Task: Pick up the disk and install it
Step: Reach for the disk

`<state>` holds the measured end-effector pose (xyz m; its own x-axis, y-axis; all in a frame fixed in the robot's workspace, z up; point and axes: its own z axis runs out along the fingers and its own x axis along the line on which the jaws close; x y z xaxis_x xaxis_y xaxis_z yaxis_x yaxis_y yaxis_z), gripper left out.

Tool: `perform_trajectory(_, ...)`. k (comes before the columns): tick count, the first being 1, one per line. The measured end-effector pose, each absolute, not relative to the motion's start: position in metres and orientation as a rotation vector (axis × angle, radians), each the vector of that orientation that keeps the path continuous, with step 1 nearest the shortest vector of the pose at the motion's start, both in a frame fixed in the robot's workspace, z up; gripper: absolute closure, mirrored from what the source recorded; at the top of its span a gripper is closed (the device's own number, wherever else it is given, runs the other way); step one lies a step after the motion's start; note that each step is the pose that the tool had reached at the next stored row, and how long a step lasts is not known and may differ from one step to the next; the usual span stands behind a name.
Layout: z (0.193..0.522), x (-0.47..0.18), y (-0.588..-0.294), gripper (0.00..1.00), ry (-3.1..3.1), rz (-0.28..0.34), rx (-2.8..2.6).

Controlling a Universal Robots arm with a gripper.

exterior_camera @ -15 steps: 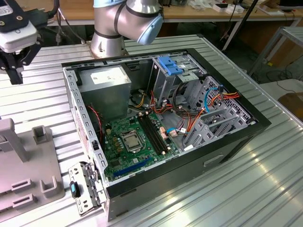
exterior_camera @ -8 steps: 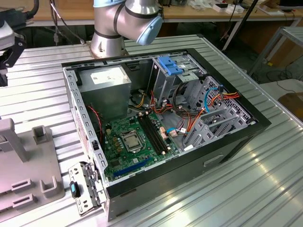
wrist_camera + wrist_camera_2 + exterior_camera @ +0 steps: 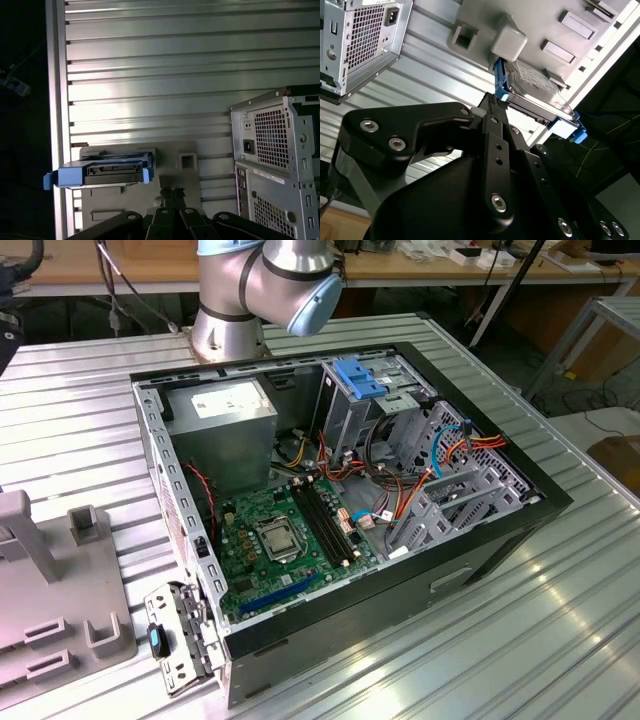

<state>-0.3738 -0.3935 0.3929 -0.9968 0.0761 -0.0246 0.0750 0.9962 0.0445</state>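
Evidently the pick is the step in hand. The end effector (image 3: 496,101) hovers near the disk (image 3: 535,82) without touching it, and its fingertips look drawn together on nothing. The disk stands on edge in a grey holder (image 3: 572,42) at the table (image 3: 175,75) edge, one blue carrier end jutting past that edge, well apart from the computer case (image 3: 350,500). A sound grasp likely needs the jaws spread wide, centred across the disk's flat faces, then a straight lift clear of the holder's posts.

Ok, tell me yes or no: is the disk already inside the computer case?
No, in the first wrist view the disk sits at the grey holder on the table, well apart from the computer case.
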Motion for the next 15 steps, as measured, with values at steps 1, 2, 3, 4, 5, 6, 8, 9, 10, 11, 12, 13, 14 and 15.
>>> perform_trajectory(1,0.393,-0.376,-0.394,0.89,3.112,0.068,0.118)
perform_trajectory(2,0.393,-0.380,-0.394,0.89,3.112,0.068,0.118)
perform_trajectory(3,0.393,-0.385,-0.394,0.89,3.112,0.068,0.118)
perform_trajectory(4,0.393,-0.387,-0.394,0.89,3.112,0.068,0.118)
perform_trajectory(5,0.393,-0.389,-0.393,0.89,3.112,0.068,0.118)
perform_trajectory(6,0.393,-0.392,-0.393,0.89,3.112,0.068,0.118)
perform_trajectory(8,0.393,-0.400,-0.394,0.89,3.112,0.068,0.118)
perform_trajectory(9,0.393,-0.403,-0.393,0.89,3.112,0.068,0.118)
perform_trajectory(10,0.393,-0.408,-0.393,0.89,3.112,0.068,0.118)
perform_trajectory(11,0.393,-0.412,-0.394,0.89,3.112,0.068,0.118)
perform_trajectory(12,0.393,-0.416,-0.394,0.89,3.112,0.068,0.118)
perform_trajectory(13,0.393,-0.420,-0.394,0.89,3.112,0.068,0.118)
perform_trajectory(14,0.393,-0.423,-0.393,0.89,3.112,0.068,0.118)
perform_trajectory(15,0.393,-0.427,-0.393,0.89,3.112,0.068,0.117)
